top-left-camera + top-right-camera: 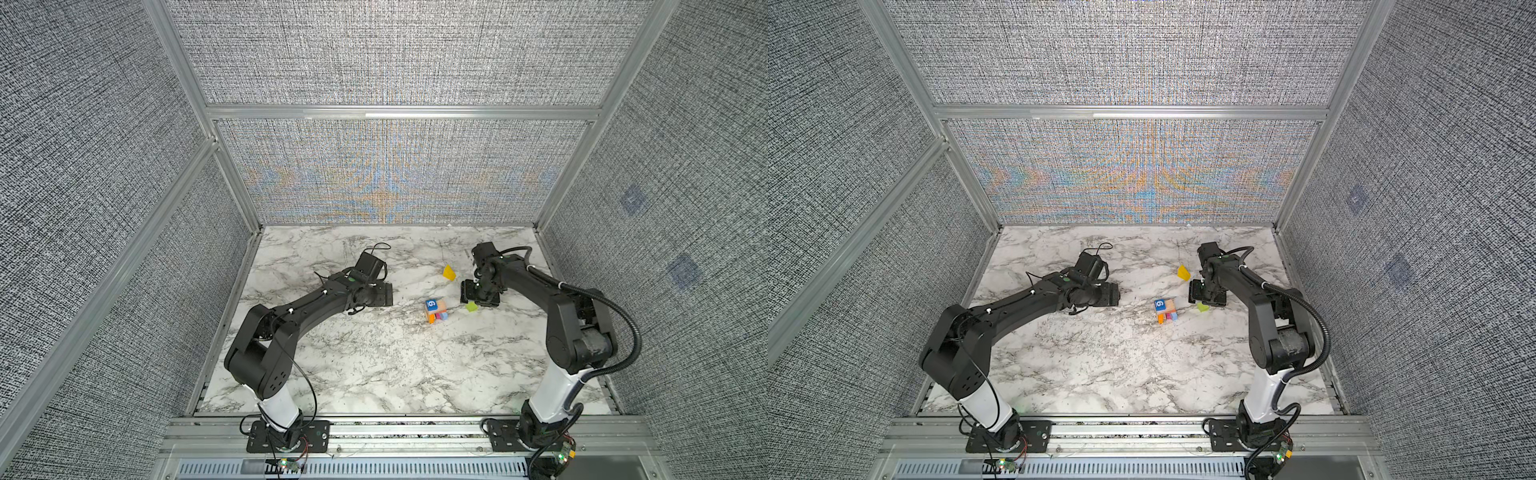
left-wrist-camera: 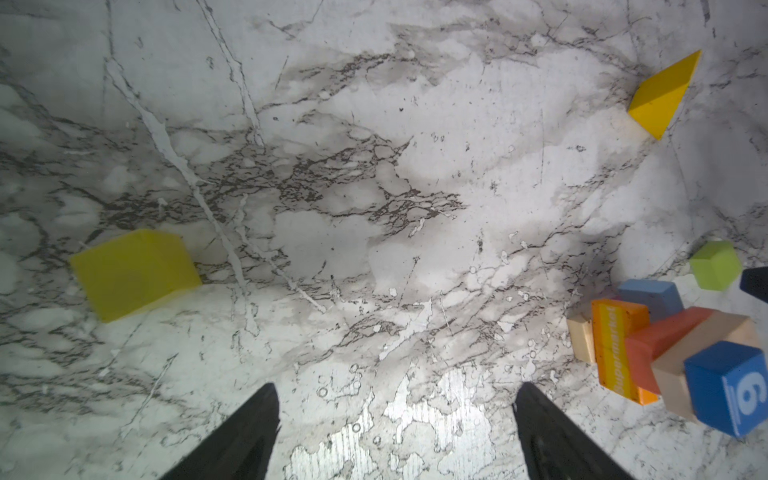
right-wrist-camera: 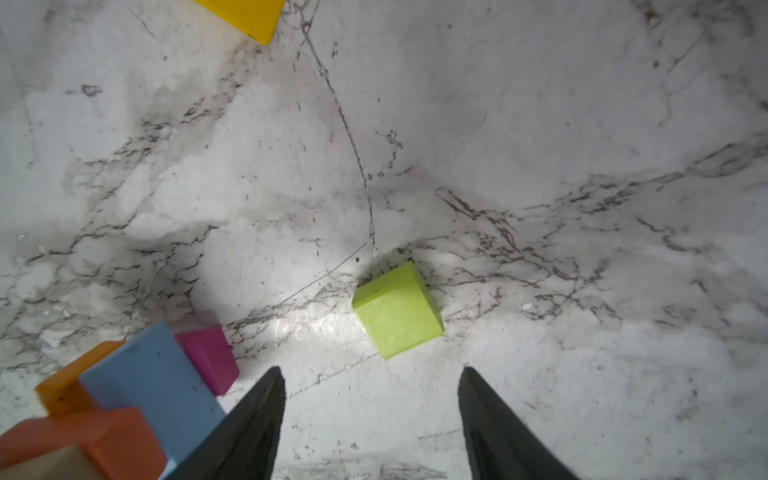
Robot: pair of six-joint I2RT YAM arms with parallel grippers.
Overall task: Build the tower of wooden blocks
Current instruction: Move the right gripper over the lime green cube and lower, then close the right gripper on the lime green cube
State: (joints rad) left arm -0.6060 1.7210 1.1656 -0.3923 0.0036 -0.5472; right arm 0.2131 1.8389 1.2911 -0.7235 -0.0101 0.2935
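The tower (image 1: 436, 312) is a low stack in both top views, right of centre. A blue numbered cube (image 1: 431, 305) and a bare wood block top it, over orange, magenta and light blue blocks. A lime green cube (image 3: 397, 311) lies on the marble just ahead of my right gripper (image 3: 372, 372), which is open and empty. In a top view that gripper (image 1: 478, 300) hangs just behind the green cube (image 1: 471, 307). A yellow wedge (image 1: 449, 272) lies further back. My left gripper (image 2: 397, 390) is open over bare marble, left of the tower (image 2: 665, 353). A yellow cube (image 2: 135, 274) shows only in the left wrist view.
The marble tabletop (image 1: 374, 365) is walled by grey fabric panels on three sides, with an aluminium rail along the front edge. Both arm bases stand on that rail. The left arm (image 1: 316, 303) stretches across the left half of the table.
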